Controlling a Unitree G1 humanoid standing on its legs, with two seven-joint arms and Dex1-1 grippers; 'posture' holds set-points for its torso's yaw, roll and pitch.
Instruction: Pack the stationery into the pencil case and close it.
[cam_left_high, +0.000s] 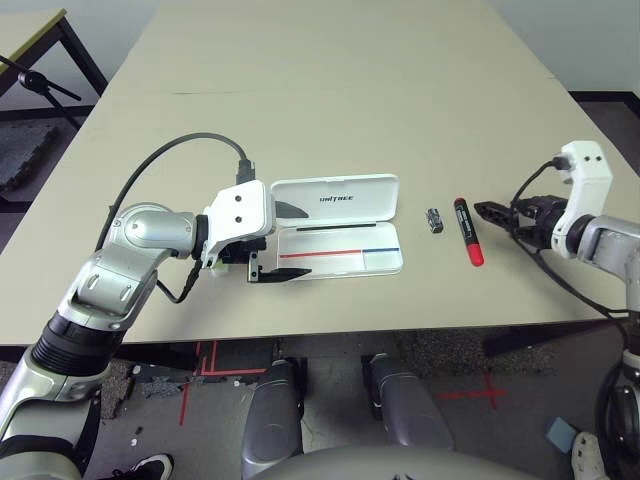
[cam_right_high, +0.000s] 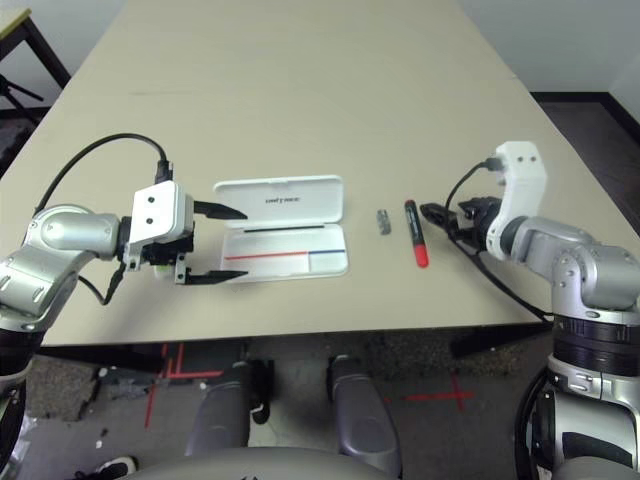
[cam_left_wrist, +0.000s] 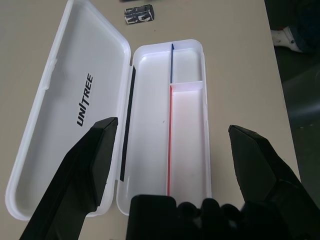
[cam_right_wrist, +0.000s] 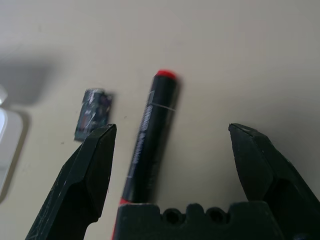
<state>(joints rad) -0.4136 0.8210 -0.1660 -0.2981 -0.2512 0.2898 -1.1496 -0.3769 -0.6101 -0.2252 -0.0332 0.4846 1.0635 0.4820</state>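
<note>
Beige tabletop (cam_left_high: 330, 120) is stretching out before me, and I am taking twelve o'clock as straight away from my body. Over its near half I am holding my left gripper (cam_right_high: 245, 245) wide, its two fingers spreading over the nine o'clock end of the white pencil case (cam_left_high: 340, 262). Something light green (cam_right_high: 165, 271) is peeking out beneath that wrist, mostly hidden. My right gripper (cam_right_wrist: 172, 127) is also standing wide, with nothing between its fingers, just beside the marker.

Outward from my left gripper, the case is lying open toward three o'clock: the lid (cam_left_high: 365, 188), with its dark UNITREE lettering, is leaning back on the twelve o'clock side, and the tray with red and blue stripes is facing up at six. Farther toward three, the small dark metal piece (cam_left_high: 434, 220) is resting on the table, apart from the case. Just past it the marker (cam_left_high: 468, 232) is lying, its black end pointing to eleven o'clock, its red one to five. Beyond the table's near edge, red lines (cam_left_high: 490, 391) are crossing the dark floor.
</note>
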